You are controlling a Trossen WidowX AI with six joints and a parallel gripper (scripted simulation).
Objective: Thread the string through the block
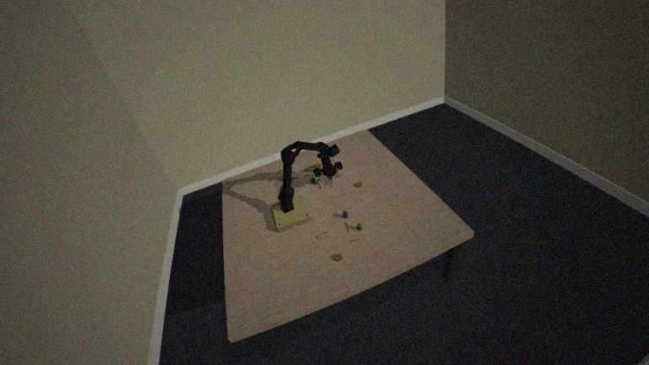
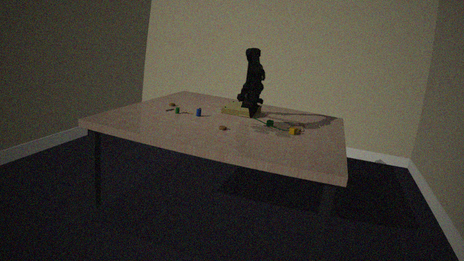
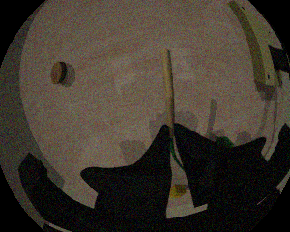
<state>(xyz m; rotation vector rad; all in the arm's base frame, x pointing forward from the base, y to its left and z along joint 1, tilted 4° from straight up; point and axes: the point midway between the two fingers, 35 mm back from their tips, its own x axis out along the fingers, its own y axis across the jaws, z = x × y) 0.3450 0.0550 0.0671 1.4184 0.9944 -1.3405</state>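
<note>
My gripper (image 1: pixel 329 177) (image 2: pixel 251 116) (image 3: pixel 170 128) is shut on the wooden stick (image 3: pixel 168 87) near its string end. The stick points away from the fingers, and its shadow lies apart from it, so it is above the table. The green string (image 2: pixel 280 128) (image 3: pixel 173 151) runs from the stick past a green block to a small yellow block (image 1: pixel 319 165) (image 2: pixel 293 131) (image 3: pixel 176 191). A brown piece (image 1: pixel 308 168) (image 3: pixel 184 188) sits close beside the yellow block, perhaps the button. I cannot make out the hole, or whether the string passes through it.
The green block (image 1: pixel 312 181) (image 2: pixel 269 122) stands near the string. A brown disc (image 1: pixel 357 184) (image 2: pixel 223 127) (image 3: pixel 58 72) lies apart. Farther off are a blue cylinder (image 1: pixel 345 215) (image 2: pixel 199 112), a green cylinder (image 1: pixel 359 226) (image 2: pixel 177 110), loose sticks (image 1: pixel 322 235) and another brown disc (image 1: pixel 337 257) (image 2: pixel 171 104).
</note>
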